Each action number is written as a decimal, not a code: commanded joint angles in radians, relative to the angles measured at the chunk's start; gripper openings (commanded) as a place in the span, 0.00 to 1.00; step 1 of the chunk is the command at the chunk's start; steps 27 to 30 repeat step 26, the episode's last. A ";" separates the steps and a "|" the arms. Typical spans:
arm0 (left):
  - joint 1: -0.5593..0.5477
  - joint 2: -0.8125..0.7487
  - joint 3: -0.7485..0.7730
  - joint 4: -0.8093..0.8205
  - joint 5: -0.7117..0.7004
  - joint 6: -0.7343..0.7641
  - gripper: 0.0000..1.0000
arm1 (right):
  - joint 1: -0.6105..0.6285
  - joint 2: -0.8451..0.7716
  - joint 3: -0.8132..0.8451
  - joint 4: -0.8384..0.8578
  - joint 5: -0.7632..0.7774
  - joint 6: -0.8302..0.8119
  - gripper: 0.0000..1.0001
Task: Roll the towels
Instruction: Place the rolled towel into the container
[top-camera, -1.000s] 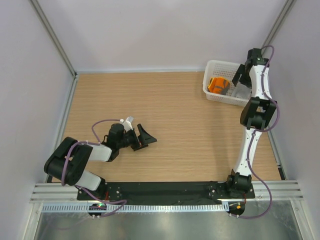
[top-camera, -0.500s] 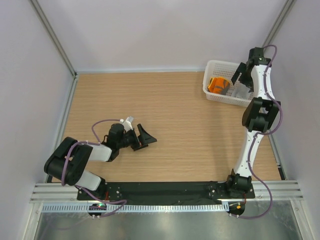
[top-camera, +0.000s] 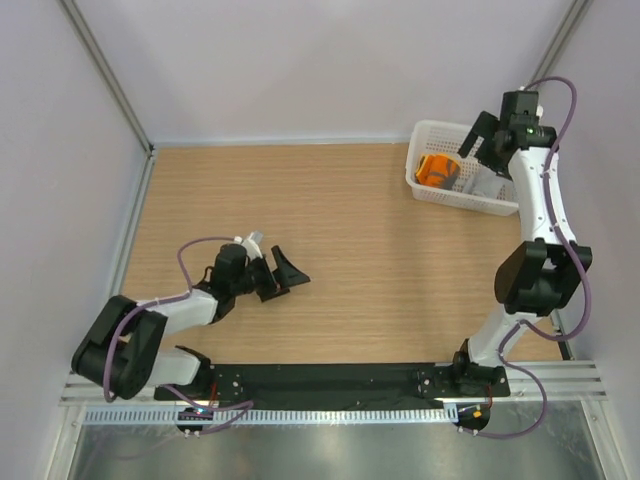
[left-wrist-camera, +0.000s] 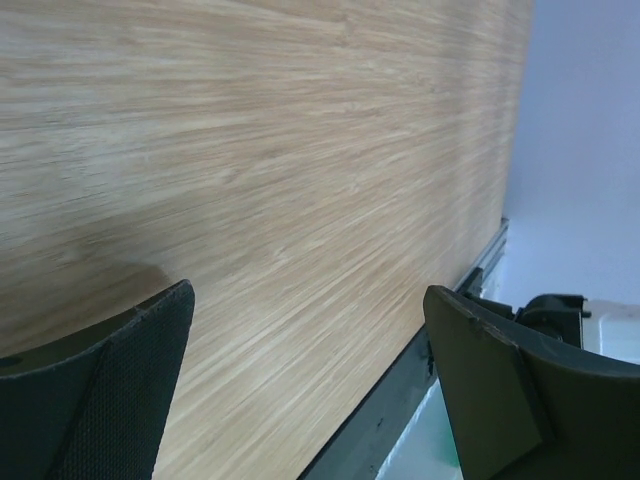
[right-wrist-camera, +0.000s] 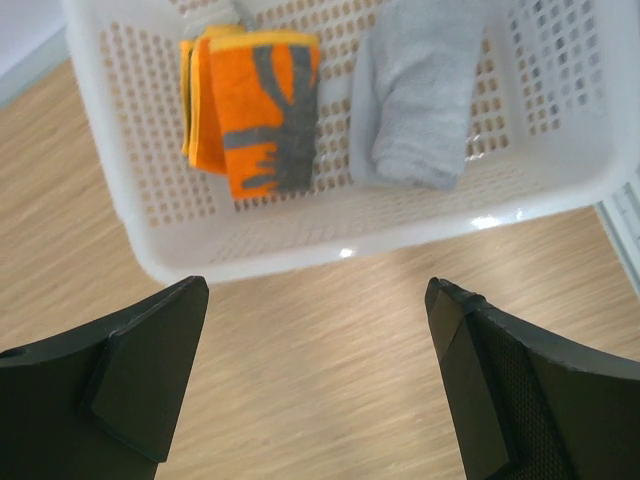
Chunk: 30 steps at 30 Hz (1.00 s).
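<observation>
Both towels are lying inside the white perforated basket (top-camera: 432, 190) (right-wrist-camera: 330, 255), which is sitting at the far right corner of the wooden table (top-camera: 340, 220) (left-wrist-camera: 250, 150). The orange towel (top-camera: 437, 168) (right-wrist-camera: 250, 105), with a grey pattern and a yellowish edge, is lying folded in the basket's left part. The light-grey towel (top-camera: 487, 184) (right-wrist-camera: 420, 90) is lying bunched just beside it on the right. Whether the two are touching, cannot tell.

The right gripper (top-camera: 483, 145) (right-wrist-camera: 315, 295) is hanging above the basket with its jaws spread wide, holding nothing and touching neither towel. In the right wrist view the basket's wall is standing between the fingers (right-wrist-camera: 130, 370) and the towels, and bare wood is showing below it. A metal rail (right-wrist-camera: 625, 215) is running along the table edge just right of the basket.

The left gripper (top-camera: 280, 278) (left-wrist-camera: 308, 300) is sitting low over the table on the near left, well apart from the basket, jaws also spread wide and gripping nothing. Only bare wood grain is showing between its fingers (left-wrist-camera: 110, 400). A purple cable (top-camera: 200, 245) is looping over the left arm. The black base plate (top-camera: 330, 380) is lying along the near edge.
</observation>
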 joint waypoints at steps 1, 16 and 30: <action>-0.002 -0.151 0.103 -0.278 -0.107 0.071 0.97 | 0.072 -0.131 -0.127 0.093 -0.021 0.002 0.98; -0.015 -1.004 0.090 -0.592 -0.882 0.531 1.00 | 0.338 -0.563 -0.717 0.455 0.002 0.069 1.00; -0.016 -1.162 -0.128 -0.415 -1.077 0.902 1.00 | 0.376 -0.638 -0.895 0.528 -0.044 0.122 1.00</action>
